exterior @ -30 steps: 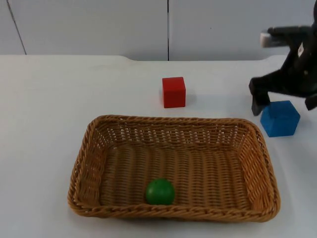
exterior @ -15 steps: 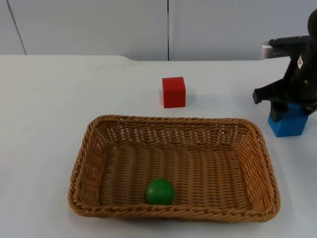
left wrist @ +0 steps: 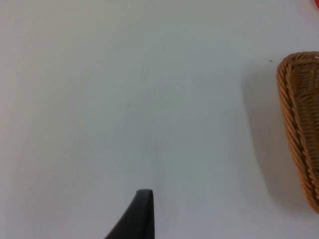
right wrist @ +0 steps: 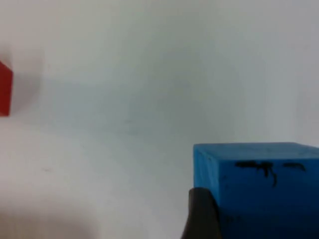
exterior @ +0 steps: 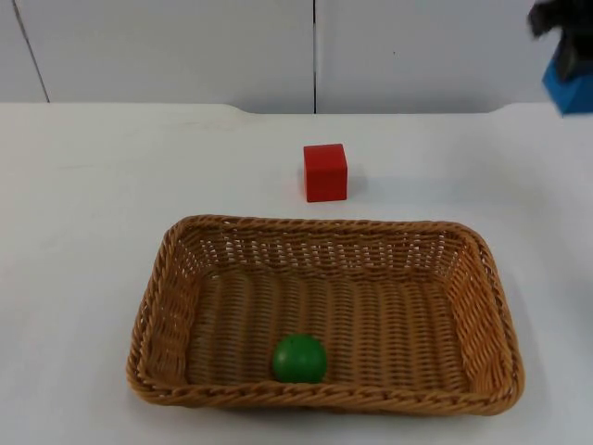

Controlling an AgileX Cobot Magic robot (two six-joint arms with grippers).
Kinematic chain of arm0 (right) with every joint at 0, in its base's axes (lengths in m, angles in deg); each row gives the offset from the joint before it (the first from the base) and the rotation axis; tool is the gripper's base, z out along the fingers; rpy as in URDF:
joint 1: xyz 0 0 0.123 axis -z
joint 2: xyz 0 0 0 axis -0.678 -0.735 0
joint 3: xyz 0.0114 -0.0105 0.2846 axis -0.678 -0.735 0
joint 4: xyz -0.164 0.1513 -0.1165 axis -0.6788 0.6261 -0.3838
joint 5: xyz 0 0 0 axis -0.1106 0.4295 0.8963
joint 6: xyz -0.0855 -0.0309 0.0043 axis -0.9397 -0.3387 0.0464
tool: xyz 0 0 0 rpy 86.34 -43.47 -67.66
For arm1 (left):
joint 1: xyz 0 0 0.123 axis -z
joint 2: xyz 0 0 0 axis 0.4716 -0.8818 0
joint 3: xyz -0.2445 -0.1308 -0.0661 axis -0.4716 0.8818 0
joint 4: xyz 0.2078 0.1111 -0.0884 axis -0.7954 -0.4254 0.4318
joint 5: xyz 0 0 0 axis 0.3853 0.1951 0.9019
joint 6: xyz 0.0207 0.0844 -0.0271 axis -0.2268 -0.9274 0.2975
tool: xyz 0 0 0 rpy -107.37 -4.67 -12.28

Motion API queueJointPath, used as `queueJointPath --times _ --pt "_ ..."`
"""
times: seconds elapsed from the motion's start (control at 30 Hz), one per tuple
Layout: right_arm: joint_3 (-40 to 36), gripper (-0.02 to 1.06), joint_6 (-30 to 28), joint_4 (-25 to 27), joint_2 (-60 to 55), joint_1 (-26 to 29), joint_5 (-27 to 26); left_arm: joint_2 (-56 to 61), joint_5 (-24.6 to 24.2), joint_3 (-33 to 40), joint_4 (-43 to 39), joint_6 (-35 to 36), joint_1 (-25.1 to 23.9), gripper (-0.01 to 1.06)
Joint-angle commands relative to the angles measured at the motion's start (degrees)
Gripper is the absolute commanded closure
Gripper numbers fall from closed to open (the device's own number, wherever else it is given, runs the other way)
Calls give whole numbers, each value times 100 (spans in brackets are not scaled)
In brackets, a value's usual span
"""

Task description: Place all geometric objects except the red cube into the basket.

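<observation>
My right gripper [exterior: 561, 57] is high at the far right edge of the top view, shut on the blue cube [exterior: 572, 91], which hangs well above the table. In the right wrist view the blue cube [right wrist: 256, 181] sits against a black fingertip [right wrist: 202, 216], with the red cube [right wrist: 4, 89] far off on the table. The red cube [exterior: 325, 171] stands behind the wicker basket [exterior: 324, 225]. A green ball [exterior: 299, 359] lies in the basket near its front wall. My left gripper [left wrist: 142, 219] waits over bare table beside the basket's rim [left wrist: 299, 124].
The grey partition wall [exterior: 315, 51] closes off the table's far edge. White table top [exterior: 83, 232] lies open to the left of the basket and between the red cube and the right edge.
The right gripper closed on the blue cube on the table at the right, then lifted it up and back toward the upper right corner. Basket, ball and red cube stayed put.
</observation>
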Motion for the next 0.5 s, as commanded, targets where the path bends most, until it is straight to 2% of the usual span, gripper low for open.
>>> queueJointPath --times 0.0,0.33,0.47 --pt "24 105 -189 -20 546 -38 256 44 40 21 -14 44 -33 0" --pt "13 105 -200 25 1442 -38 800 44 40 21 -14 44 -33 0" --pt "-392 105 -200 38 1708 -267 816 44 40 21 -14 44 -33 0"
